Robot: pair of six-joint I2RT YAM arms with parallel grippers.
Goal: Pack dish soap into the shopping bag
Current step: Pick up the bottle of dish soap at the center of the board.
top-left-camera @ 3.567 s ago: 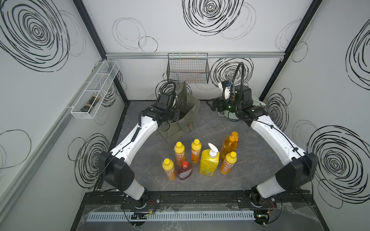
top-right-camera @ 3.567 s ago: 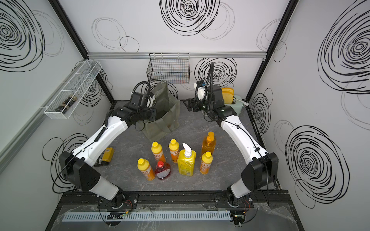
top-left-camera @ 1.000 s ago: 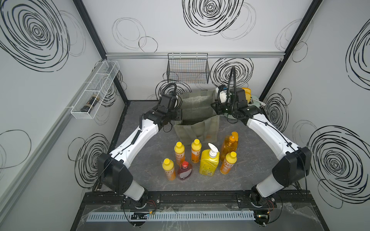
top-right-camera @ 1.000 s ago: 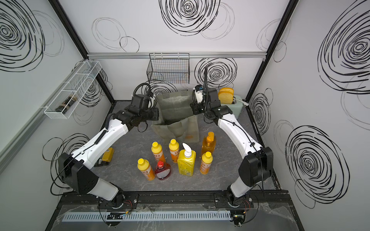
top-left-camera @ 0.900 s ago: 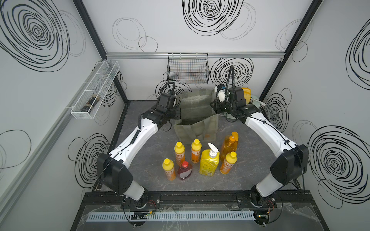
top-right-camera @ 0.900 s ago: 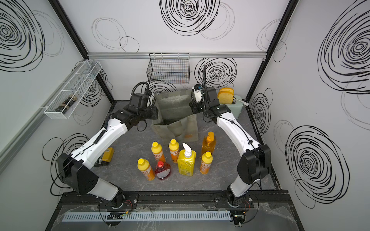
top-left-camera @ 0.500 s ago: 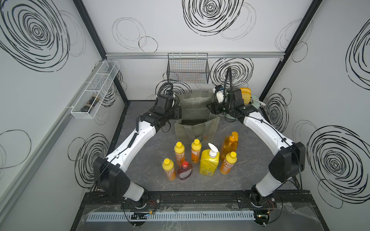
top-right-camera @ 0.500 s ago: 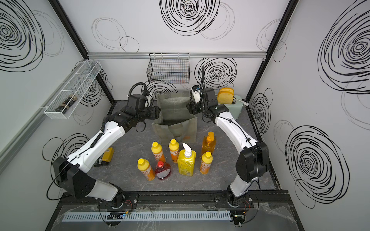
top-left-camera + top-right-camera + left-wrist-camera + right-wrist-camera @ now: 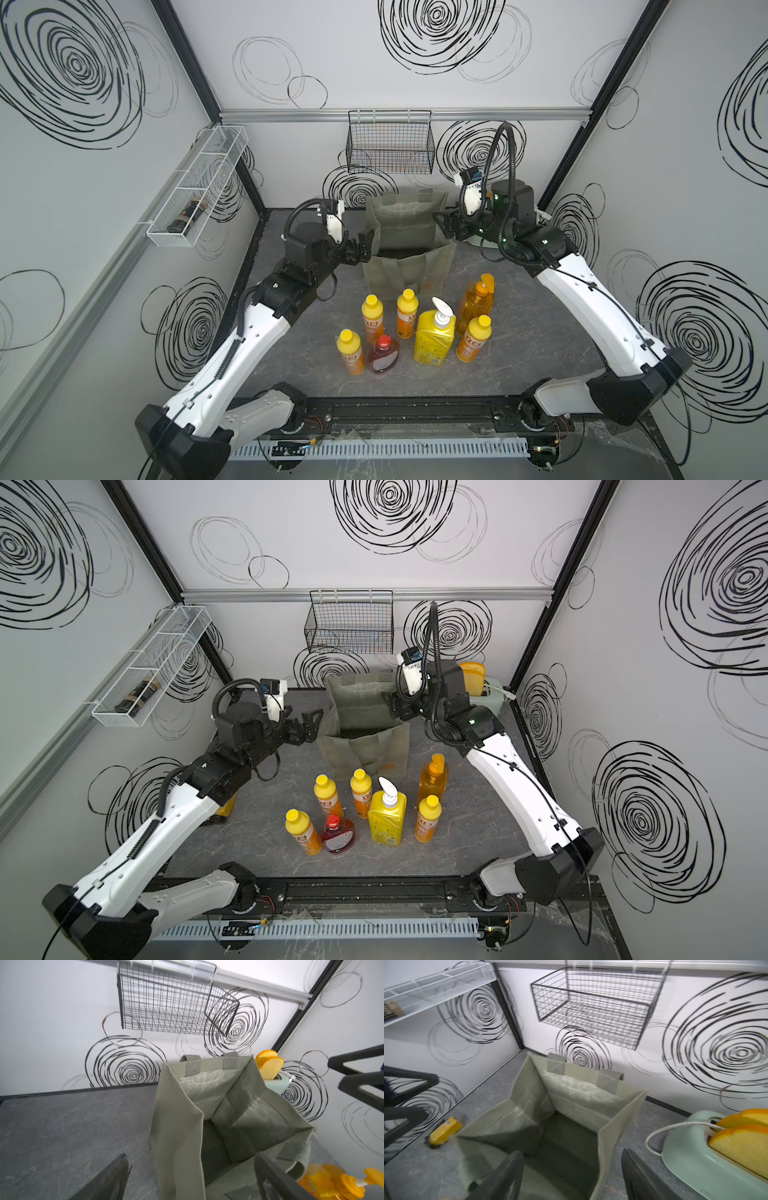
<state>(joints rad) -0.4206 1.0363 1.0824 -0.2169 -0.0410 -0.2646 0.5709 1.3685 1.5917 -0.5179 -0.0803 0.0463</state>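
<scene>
The grey-green shopping bag (image 9: 409,266) (image 9: 365,750) stands upright and wide open at the back of the table, with its inside bare. My left gripper (image 9: 362,247) (image 9: 191,1155) is open at the bag's left rim, and that side wall (image 9: 180,1126) stands beyond the fingertips, not pinched. My right gripper (image 9: 442,220) (image 9: 573,1152) is open at the right rim, clear of that wall (image 9: 612,1126). The dish soap stands in front of the bag: small orange bottles (image 9: 372,318), a yellow pump bottle (image 9: 434,338), an amber pump bottle (image 9: 476,297) and a red bottle (image 9: 383,357).
A black wire basket (image 9: 390,149) hangs on the back wall above the bag. A white wire shelf (image 9: 195,195) on the left wall holds a dark jar. A mint toaster (image 9: 486,688) sits at the back right, and a small yellow object (image 9: 445,1133) lies at the left.
My left gripper has opened and let go of the bag's rim. The bag, tilted and narrow earlier, now stands squared and open on its own.
</scene>
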